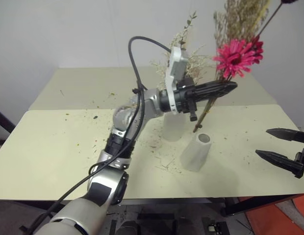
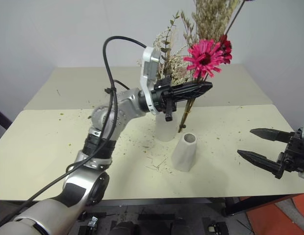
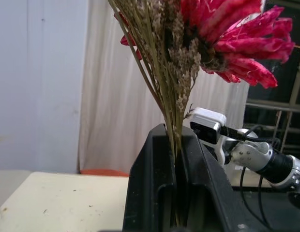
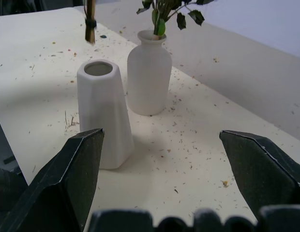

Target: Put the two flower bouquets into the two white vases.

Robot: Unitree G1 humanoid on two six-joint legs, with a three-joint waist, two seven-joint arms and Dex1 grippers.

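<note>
My left gripper (image 1: 231, 87) is shut on the stems of the tan grass bouquet with the magenta daisy (image 1: 236, 57) and holds it tilted in the air. The stem ends (image 1: 195, 130) hang just behind and above the cone-shaped white vase (image 1: 197, 152), which stands upright with its mouth free. Partly hidden behind my left arm, the rounded bottle vase (image 2: 165, 129) holds the cream-white sprigs (image 2: 167, 51). In the left wrist view the fingers (image 3: 155, 183) clamp the grass stems. At the right, well above the table, my right gripper (image 2: 245, 142) is open with nothing in it and faces both vases.
Plant crumbs litter the cream table (image 1: 54, 147), and a second table (image 1: 93, 83) adjoins behind it, against a white wall. The table's right edge lies close to my right gripper. An orange object (image 1: 274, 218) sits on the floor at the lower right.
</note>
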